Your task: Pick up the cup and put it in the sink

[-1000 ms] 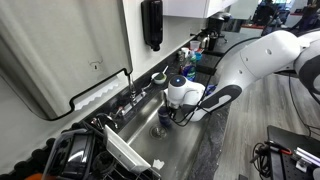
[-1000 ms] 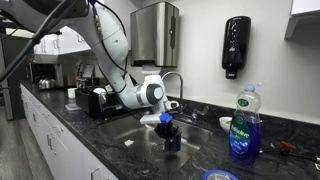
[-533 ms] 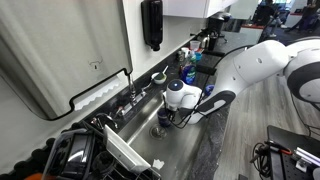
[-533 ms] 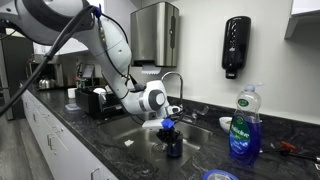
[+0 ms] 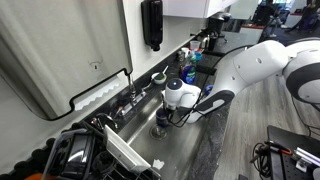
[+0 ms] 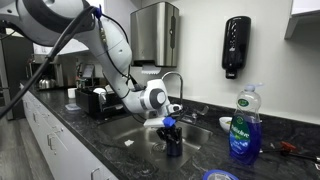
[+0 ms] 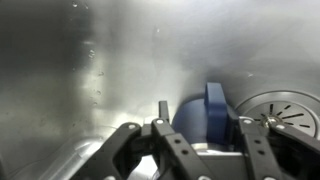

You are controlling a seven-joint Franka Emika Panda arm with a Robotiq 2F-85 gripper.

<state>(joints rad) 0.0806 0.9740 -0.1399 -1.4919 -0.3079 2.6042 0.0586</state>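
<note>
The dark grey-blue cup [image 5: 164, 119] [image 6: 173, 146] is low inside the stainless steel sink [image 5: 148, 142] [image 6: 128, 134], beside the faucet [image 6: 172, 79]. In the wrist view my gripper [image 7: 201, 137] is opening around the cup [image 7: 213, 104]. A finger sits on each side of it and its handle points up. The round drain [image 7: 291, 108] lies just to the right of the cup. I cannot tell whether the cup touches the basin floor.
A dish soap bottle [image 6: 241, 124] and a flat blue ring [image 6: 215, 176] stand on the dark counter by the sink. A dish rack [image 5: 82, 152] [image 6: 94, 100] borders the basin. A soap dispenser [image 5: 151, 24] [image 6: 235, 45] hangs on the wall. A blue bottle [image 5: 188, 70] stands behind the sink.
My gripper has moved a little lower into the sink and let go of the cup. Over the last half second it has barely moved.
</note>
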